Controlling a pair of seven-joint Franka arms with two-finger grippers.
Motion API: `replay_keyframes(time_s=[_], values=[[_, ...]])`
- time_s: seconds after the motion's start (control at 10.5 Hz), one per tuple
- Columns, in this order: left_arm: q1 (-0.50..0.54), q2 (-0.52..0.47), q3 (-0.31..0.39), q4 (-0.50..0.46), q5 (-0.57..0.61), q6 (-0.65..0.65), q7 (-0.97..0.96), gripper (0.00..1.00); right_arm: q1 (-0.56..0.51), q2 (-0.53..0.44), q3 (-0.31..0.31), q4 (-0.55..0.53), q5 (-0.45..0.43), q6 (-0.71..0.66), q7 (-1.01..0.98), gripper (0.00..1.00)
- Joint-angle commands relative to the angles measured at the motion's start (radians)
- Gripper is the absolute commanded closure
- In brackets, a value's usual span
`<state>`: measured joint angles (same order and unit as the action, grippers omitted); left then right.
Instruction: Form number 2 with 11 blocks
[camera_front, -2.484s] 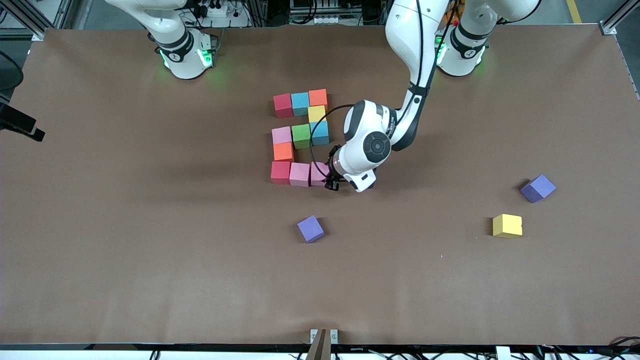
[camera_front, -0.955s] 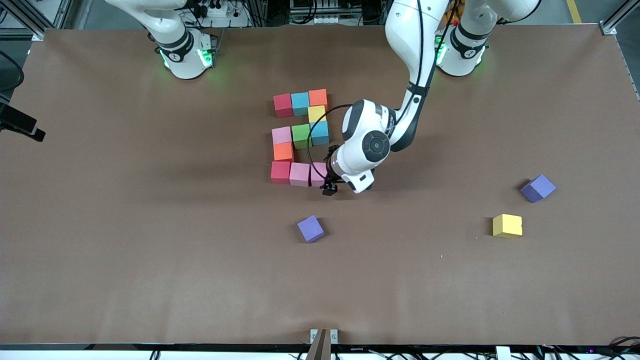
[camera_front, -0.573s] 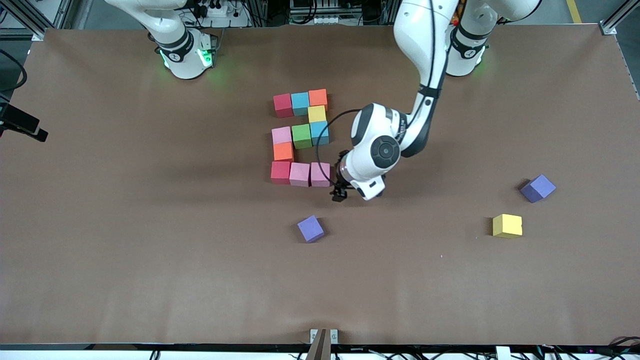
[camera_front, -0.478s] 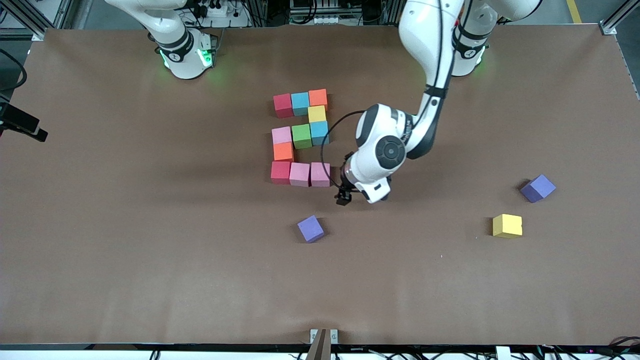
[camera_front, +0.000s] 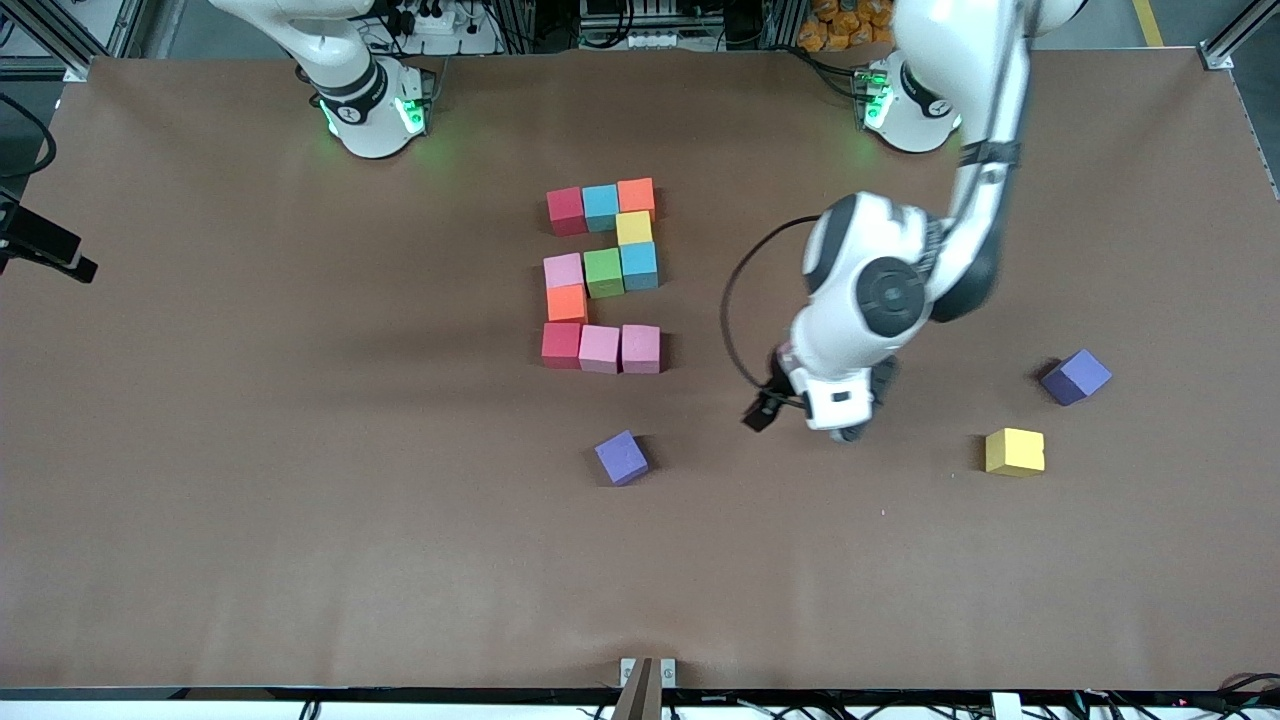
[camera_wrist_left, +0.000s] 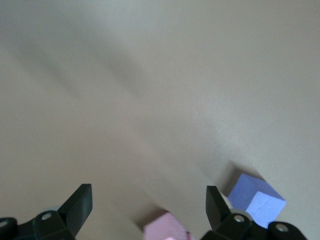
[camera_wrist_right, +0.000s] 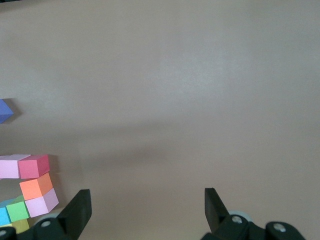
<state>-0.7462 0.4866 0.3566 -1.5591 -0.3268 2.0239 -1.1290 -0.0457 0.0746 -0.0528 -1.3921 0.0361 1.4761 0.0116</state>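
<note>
Both grippers stand with jaws spread and nothing between them. From my console the left gripper (camera_front: 800, 412) hangs over bare table (camera_front: 300, 500), between the block figure and the loose cubes toward the left arm's end; its wrist view shows wide fingers (camera_wrist_left: 77, 205) over brown mat, with a pink cube's corner and a purple cube past them. The right gripper (camera_wrist_right: 145, 212) I can see at the front view's left edge and through its own wrist camera, fingers apart and empty; that arm waits up by its base.

Going from big to small: the table is a broad brown mat. On it, near the middle, sits the figure (camera_front: 600, 275), eleven blocks packed edge to edge. The row farthest from the front camera runs red block (camera_front: 566, 210), light blue block (camera_front: 601, 207), orange block (camera_front: 636, 197). One yellow block (camera_front: 633, 228) drops from the orange one to the middle row: pink (camera_front: 563, 270), green block (camera_front: 603, 272), light blue (camera_front: 640, 265). An orange cube (camera_front: 567, 303) links down to the nearest row of red (camera_front: 561, 344), pink (camera_front: 599, 349) and pink (camera_front: 641, 348).

Loose pieces: one purple cube (camera_front: 621, 457) nearer the front camera than the figure, another purple cube (camera_front: 1076, 377) and a spare yellow cube (camera_front: 1014, 451) toward the left arm's end.

My read: I count eleven in place and the shape reads as a 2, so the build looks complete. What's left, if anything, is squaring up the slightly uneven middle row and parking the left arm.
</note>
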Motion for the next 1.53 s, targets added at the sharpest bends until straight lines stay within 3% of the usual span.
replay_keyframes(time_s=[0.0, 0.19, 0.57, 0.86, 1.24, 1.43], values=[[0.077, -0.104, -0.047, -0.019, 0.119, -0.059, 0.13, 0.0, 0.004, 0.017, -0.001, 0.03, 0.002, -0.011, 0.004, 0.0], [0.204, -0.182, -0.115, -0.027, 0.25, -0.111, 0.304, 0.0, 0.004, 0.017, -0.001, 0.03, 0.002, -0.011, 0.002, 0.0], [0.508, -0.288, -0.25, -0.027, 0.255, -0.149, 0.747, 0.0, 0.004, 0.017, -0.001, 0.031, 0.002, -0.011, 0.004, 0.0], [0.532, -0.367, -0.266, -0.021, 0.406, -0.278, 0.859, 0.0, 0.003, 0.017, -0.001, 0.032, 0.002, -0.011, 0.004, 0.0], [0.538, -0.421, -0.333, -0.018, 0.416, -0.388, 0.917, 0.0, 0.003, 0.017, -0.001, 0.032, 0.002, -0.011, 0.002, 0.0], [0.538, -0.447, -0.335, -0.021, 0.401, -0.424, 0.914, 0.0, 0.004, 0.017, -0.001, 0.032, 0.001, -0.01, 0.004, 0.0]])
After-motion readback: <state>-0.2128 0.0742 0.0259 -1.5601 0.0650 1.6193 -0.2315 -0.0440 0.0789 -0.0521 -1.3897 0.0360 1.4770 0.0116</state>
